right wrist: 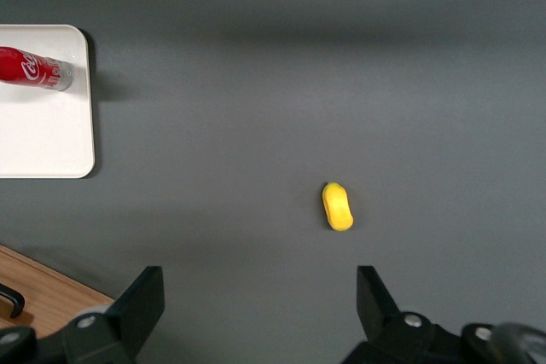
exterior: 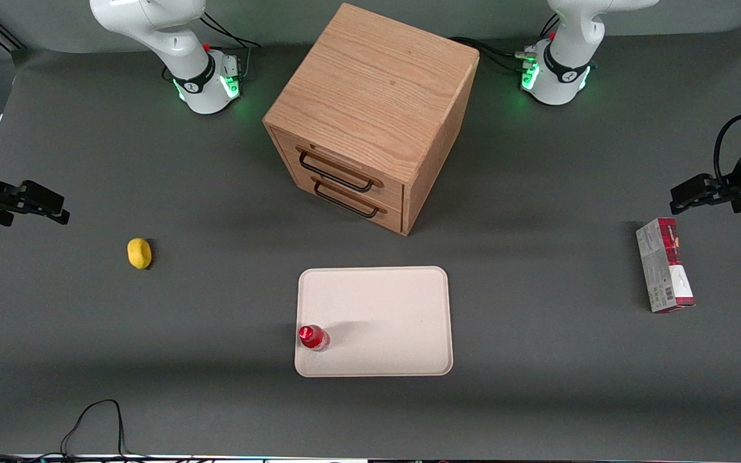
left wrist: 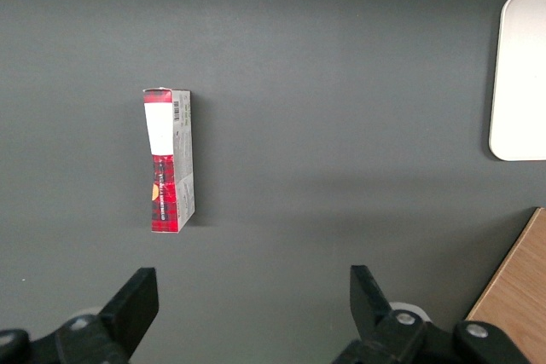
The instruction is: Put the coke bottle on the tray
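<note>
Stood upright on the tray [exterior: 396, 308], the coke bottle [exterior: 313, 337], near its working-arm-side edge. Hung well apart toward the working arm's end, the gripper [exterior: 49, 206], spread wide, holding nothing.

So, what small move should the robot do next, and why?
Probably none beyond keeping the arm parked. The coke bottle already stands upright on the tray, close to its edge toward the working arm's end. The gripper hangs far away, above the table near the yellow lump, jaws open and empty, so the task looks done.
</note>
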Available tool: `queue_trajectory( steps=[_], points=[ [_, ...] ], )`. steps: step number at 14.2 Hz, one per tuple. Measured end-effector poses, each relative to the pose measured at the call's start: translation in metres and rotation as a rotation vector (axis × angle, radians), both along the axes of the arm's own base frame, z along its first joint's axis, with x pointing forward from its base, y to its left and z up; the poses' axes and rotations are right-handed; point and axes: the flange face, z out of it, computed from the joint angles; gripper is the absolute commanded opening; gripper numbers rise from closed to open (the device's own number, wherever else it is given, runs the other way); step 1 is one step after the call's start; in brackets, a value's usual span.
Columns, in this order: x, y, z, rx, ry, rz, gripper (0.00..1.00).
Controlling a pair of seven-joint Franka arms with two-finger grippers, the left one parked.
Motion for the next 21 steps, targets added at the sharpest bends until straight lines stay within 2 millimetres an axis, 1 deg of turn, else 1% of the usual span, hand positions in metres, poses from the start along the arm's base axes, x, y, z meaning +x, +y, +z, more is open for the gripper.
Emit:
queue_trajectory(
  steps=[3, 6, 21],
  points=[
    [-0.0047, -0.0025, -0.0003, 0.003, 0.004, -0.003, 1.0],
    [-0.0049, -0.0001, -0.0021, 0.003, 0.009, 0.0, 1.0],
    [-0.0058, -0.0047, -0.0046, 0.003, 0.018, -0.008, 1.0]
  ],
)
